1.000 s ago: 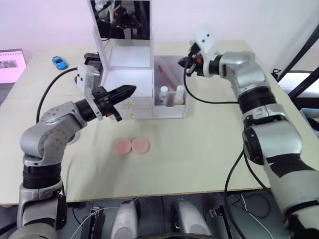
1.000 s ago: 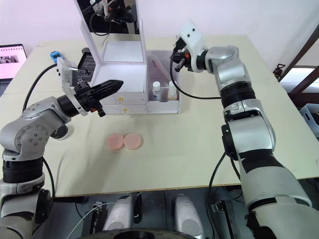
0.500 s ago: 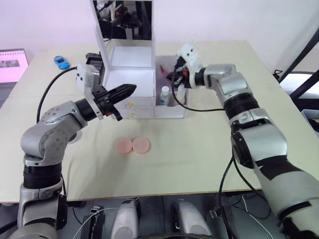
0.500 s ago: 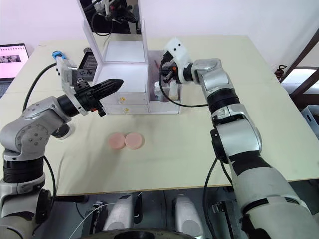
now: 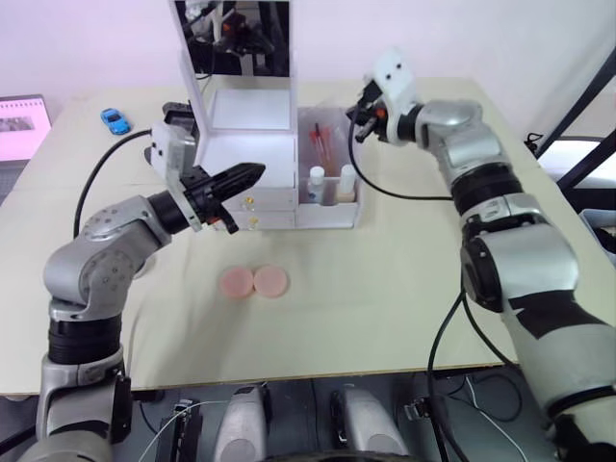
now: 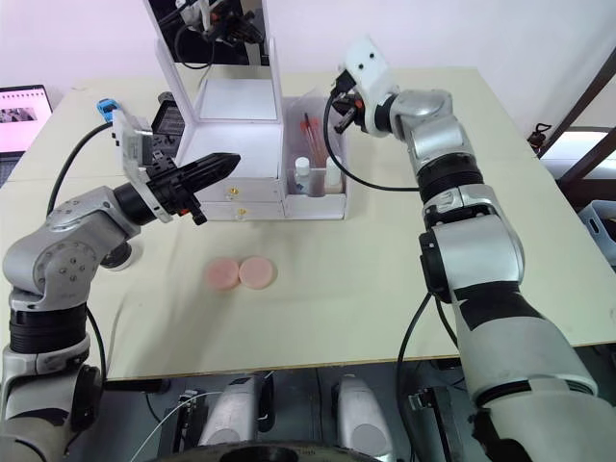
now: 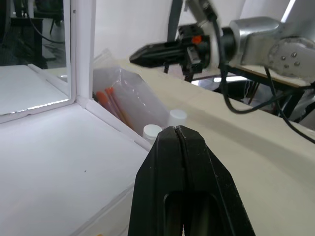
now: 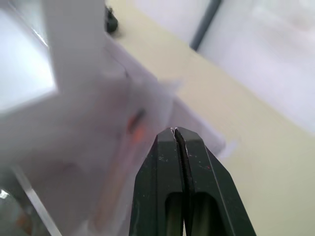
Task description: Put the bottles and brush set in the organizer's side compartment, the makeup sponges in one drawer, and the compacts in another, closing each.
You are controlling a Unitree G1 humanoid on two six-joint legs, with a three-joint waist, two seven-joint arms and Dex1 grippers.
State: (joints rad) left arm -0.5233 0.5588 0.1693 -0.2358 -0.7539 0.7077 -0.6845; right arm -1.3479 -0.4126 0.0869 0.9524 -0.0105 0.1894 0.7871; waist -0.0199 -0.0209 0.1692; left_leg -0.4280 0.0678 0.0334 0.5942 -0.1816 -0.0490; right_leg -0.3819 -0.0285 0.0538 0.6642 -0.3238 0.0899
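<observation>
- Beige table [image 5: 404, 289] held your organizer [image 5: 274, 183]; no lettering was legible.
- Side compartment [image 5: 354, 207] contained bottles [image 5: 317, 184] and brush set [image 5: 320, 144].
- Sponges [image 5: 255, 282] lay outside.
- Your left gripper [image 7: 175, 132] and right gripper [image 8: 175, 132] were pressed together, empty.

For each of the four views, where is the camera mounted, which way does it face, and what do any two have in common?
Left eye: head, facing down over the table at the organizer; both arms show.
Right eye: same head, same scene, with the makeup sponges.
Left wrist: looks along the shut left pincer toward the brush set, the bottles and the right pincer.
Right wrist: looks along the shut right pincer down into the side compartment.
Shared: both wrist views show the brush set.
</observation>
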